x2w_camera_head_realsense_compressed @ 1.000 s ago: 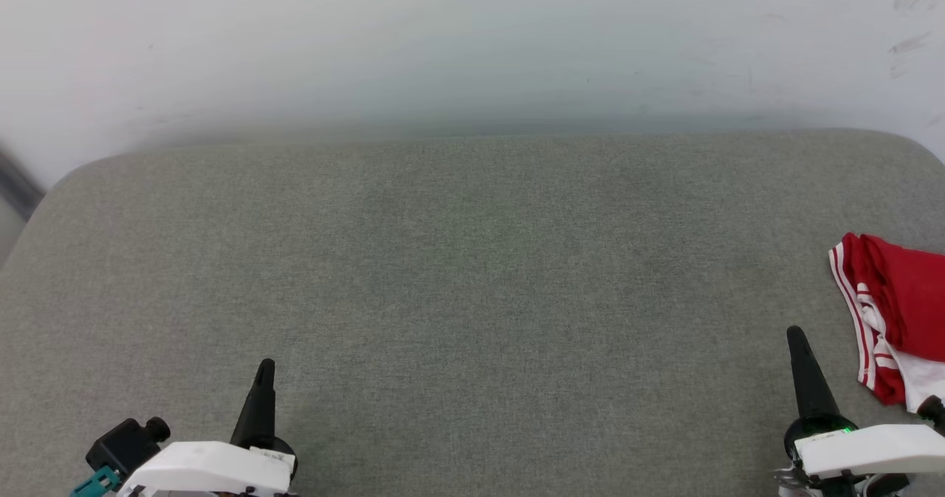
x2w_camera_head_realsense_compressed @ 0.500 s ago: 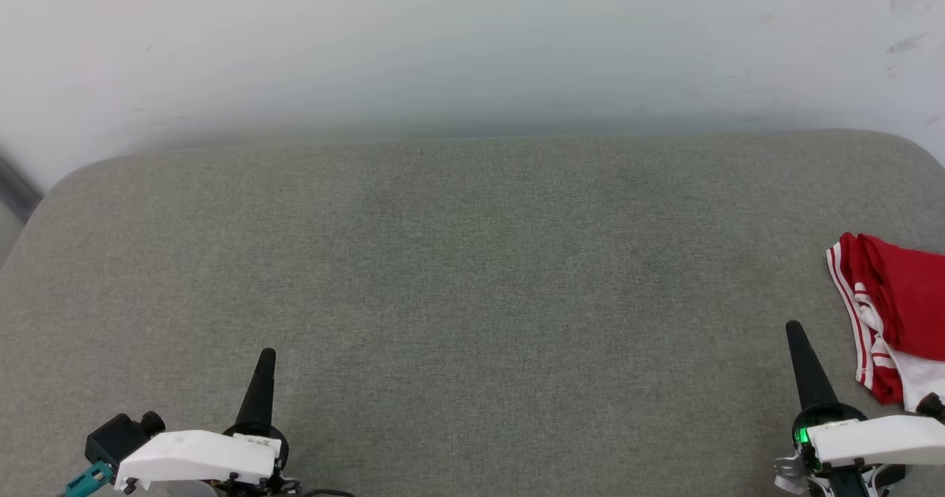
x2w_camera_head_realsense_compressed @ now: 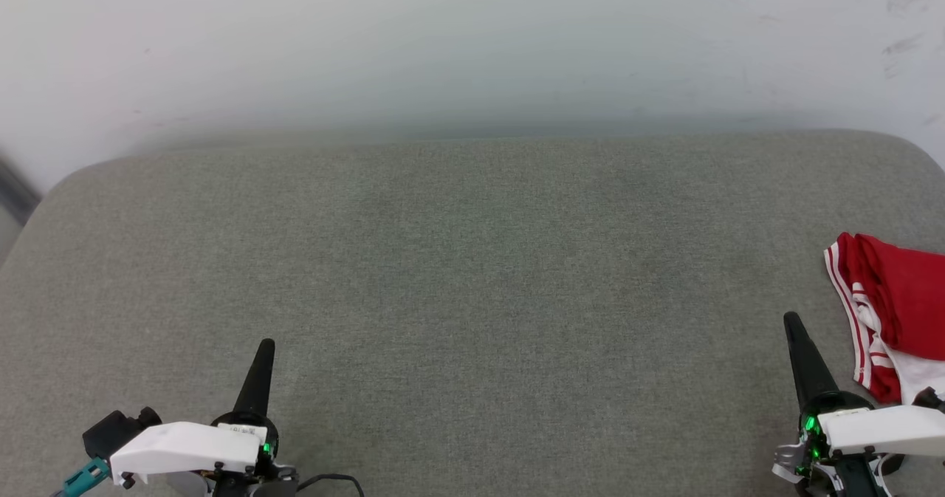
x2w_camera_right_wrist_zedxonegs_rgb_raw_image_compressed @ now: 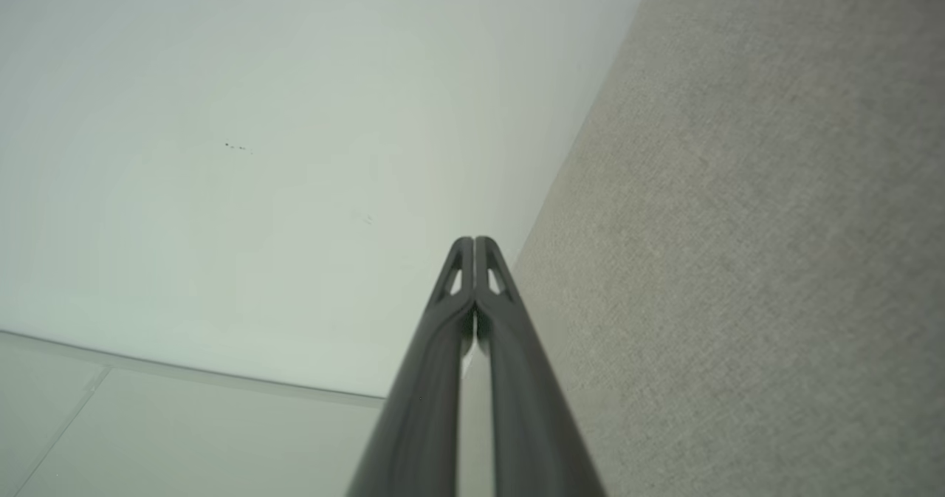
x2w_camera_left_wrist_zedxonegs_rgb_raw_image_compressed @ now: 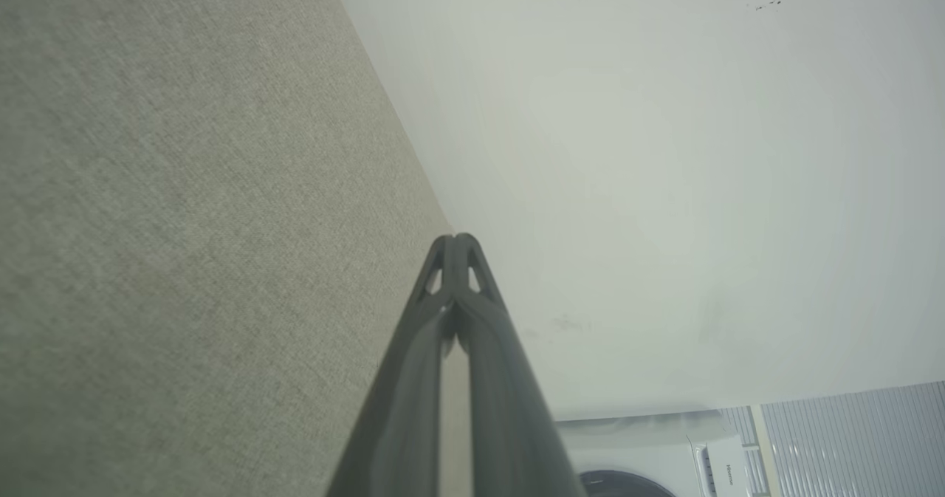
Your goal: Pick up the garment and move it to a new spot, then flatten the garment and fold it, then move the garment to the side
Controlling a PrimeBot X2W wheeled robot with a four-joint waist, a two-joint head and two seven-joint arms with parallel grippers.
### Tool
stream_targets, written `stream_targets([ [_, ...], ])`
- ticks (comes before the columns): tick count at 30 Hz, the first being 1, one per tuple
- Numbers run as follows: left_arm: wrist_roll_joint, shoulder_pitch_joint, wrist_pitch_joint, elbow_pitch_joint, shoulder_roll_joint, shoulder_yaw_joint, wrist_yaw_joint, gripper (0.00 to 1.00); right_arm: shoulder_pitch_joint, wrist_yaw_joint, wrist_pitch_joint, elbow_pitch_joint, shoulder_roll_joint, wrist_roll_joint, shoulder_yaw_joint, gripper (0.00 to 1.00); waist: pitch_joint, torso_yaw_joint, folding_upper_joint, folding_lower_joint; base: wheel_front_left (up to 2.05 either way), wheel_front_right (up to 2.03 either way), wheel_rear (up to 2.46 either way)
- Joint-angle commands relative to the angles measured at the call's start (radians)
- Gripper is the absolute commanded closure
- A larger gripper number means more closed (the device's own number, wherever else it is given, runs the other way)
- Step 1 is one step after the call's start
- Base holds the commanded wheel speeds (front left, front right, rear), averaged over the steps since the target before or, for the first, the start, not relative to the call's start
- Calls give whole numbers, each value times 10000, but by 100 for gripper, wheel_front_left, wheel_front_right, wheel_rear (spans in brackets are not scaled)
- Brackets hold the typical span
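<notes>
The garment (x2w_camera_head_realsense_compressed: 897, 301), red with white parts and red-white striped trim, lies folded at the right edge of the grey cushioned surface (x2w_camera_head_realsense_compressed: 472, 261), cut off by the frame. My right gripper (x2w_camera_head_realsense_compressed: 792, 322) is shut, empty, just left of the garment and clear of it. My left gripper (x2w_camera_head_realsense_compressed: 266, 345) is shut and empty at the lower left, far from the garment. In the left wrist view the left gripper (x2w_camera_left_wrist_zedxonegs_rgb_raw_image_compressed: 458, 240) has its fingers pressed together against wall and cushion. The right gripper (x2w_camera_right_wrist_zedxonegs_rgb_raw_image_compressed: 474, 241) looks the same in its own wrist view.
A pale wall (x2w_camera_head_realsense_compressed: 472, 46) rises behind the cushion's far edge. The cushion's rounded corners show at the far left and far right. A white washing machine (x2w_camera_left_wrist_zedxonegs_rgb_raw_image_compressed: 664, 453) appears in the left wrist view below the wall.
Both arms have barely moved; in the head view the fingertips sit slightly higher. The garment has not moved.
</notes>
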Motion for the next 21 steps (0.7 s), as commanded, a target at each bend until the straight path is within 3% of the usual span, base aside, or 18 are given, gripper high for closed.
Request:
stream_targets([
  [1,-203,-221,66,-4,26,45,-78,100,-198,1,57,-8,-51,212,-30,100,-2,-2,-1,-1,0,0,0],
  [21,-1874,-555,524,330,-33,274,-307,100,-480,1,502,266,-7,1798,-136,100,-34,-50,-1,-1,0,0,0],
])
